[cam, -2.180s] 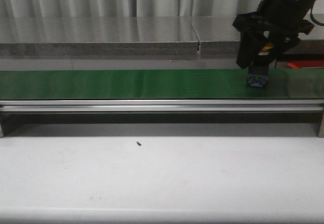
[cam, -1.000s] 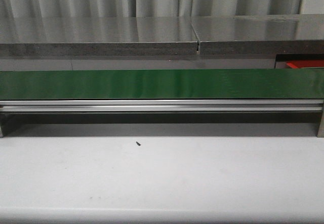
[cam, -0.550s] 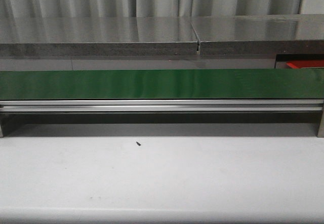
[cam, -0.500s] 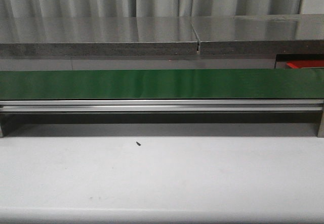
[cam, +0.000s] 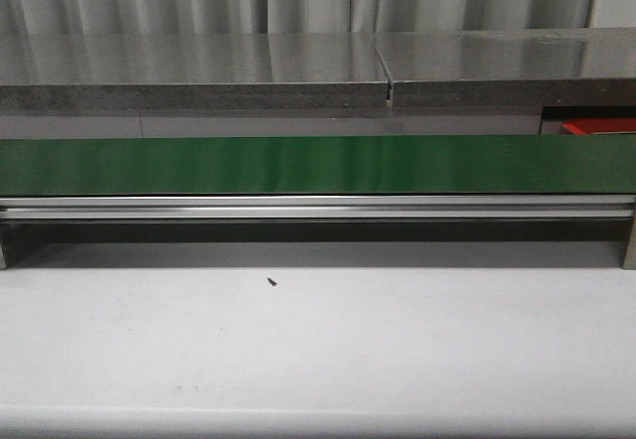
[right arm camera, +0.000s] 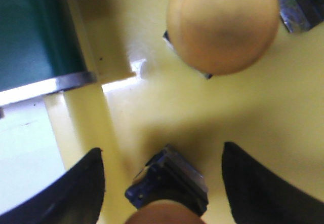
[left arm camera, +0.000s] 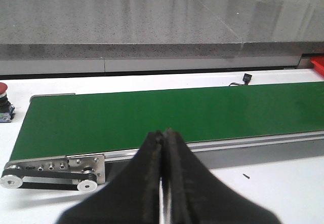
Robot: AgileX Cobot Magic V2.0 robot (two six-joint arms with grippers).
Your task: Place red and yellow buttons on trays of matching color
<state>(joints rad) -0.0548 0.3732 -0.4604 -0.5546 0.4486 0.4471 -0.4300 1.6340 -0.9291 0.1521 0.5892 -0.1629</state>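
We see a glossy dark green conveyor belt (cam: 298,165) running above a white table (cam: 318,350), which carries one tiny black speck (cam: 270,282). Behind the belt sits a speckled grey stone ledge (cam: 189,72), and a sliver of red tray (cam: 596,126) shows at the far right. The yellow tray (right arm camera: 152,107) is pale yellow, holding yellow buttons (right arm camera: 223,26) on bluish bases (blurred). A red button (left arm camera: 4,88) sits beside the belt's end. The left gripper (left arm camera: 163,183) is black.

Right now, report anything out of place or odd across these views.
Little stands out. A red button sits off the end of the green conveyor belt, on no tray. A small dark speck lies on the white table. The yellow buttons sit in the yellow tray.
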